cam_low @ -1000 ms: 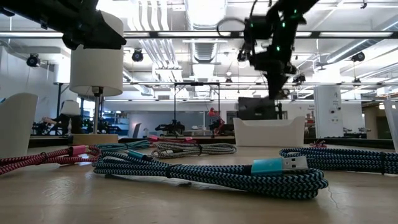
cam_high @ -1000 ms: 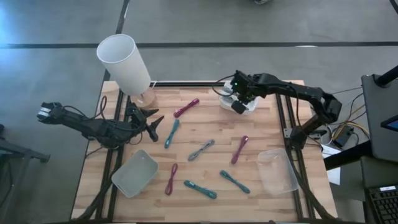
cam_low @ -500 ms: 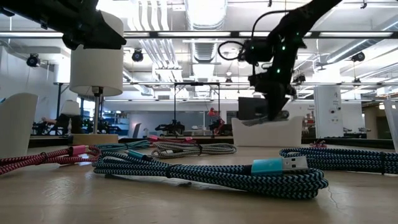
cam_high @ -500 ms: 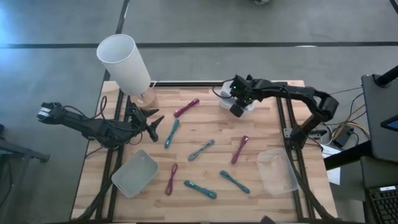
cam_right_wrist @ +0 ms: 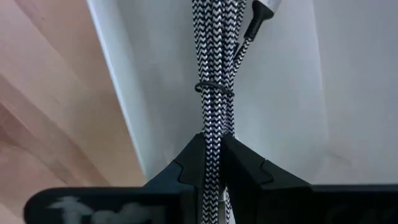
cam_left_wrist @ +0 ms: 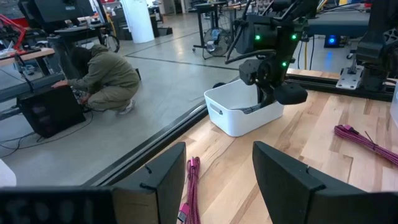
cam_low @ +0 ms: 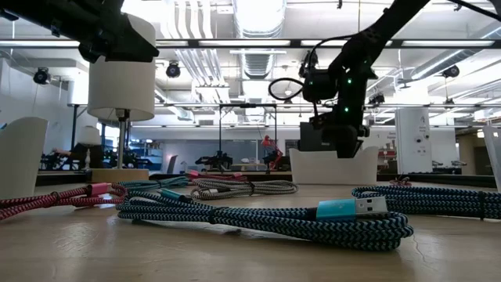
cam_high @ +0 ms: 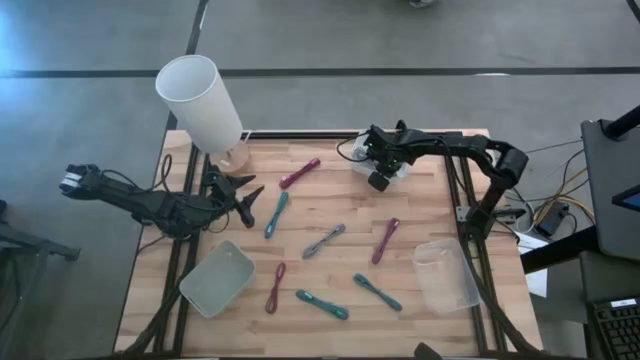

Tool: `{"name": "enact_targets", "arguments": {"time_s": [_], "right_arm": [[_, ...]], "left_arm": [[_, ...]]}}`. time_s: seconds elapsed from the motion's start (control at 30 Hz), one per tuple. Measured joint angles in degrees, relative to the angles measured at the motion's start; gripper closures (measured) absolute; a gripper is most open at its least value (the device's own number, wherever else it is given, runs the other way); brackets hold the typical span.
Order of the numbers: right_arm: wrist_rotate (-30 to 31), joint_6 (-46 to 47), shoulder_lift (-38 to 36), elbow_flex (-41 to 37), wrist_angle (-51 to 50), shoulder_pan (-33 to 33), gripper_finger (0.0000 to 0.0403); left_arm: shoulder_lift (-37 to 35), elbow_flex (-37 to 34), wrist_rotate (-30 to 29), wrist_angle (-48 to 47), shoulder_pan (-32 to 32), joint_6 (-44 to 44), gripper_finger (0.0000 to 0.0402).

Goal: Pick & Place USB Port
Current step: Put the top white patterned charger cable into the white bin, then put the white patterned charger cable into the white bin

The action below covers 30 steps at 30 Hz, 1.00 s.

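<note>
Right wrist | fingers (cam_right_wrist: 214, 163) pinch b/w cable (cam_right_wrist: 214, 74) over white bin (cam_right_wrist: 280, 93)

Black-and-white cable (cam_right_wrist: 214, 81): one plug end in the frame.

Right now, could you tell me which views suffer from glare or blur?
Low view: ceiling lights blow out, leaving the right hand backlit. Right wrist view: the fingers are soft, the black-and-white cable sharp. High view: evenly lit.
</note>
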Motion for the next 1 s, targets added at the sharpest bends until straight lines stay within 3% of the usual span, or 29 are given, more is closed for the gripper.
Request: {"name": "enact_targets", "arguments": {"time_s": [0.27,0.7,1.0], "right_arm": [[0.02,-0.16,-0.13,0.0,-0.08,-0.22,0.0338],[0.0,-0.38,-0.54,0.13,-0.28,-0.05,0.027],[-0.07,-0.12,-6.71,0.15,-0.48,2.73,0.0246]], "left_arm": [[0.0,0.0,0.0,-0.02,0.0,0.02,0.0209],[0.0,0.0,0.0,-0.02,0.0,0.02,0.0209],[0.0,0.0,0.0,-0.02,0.0,0.02,0.0209]]}}
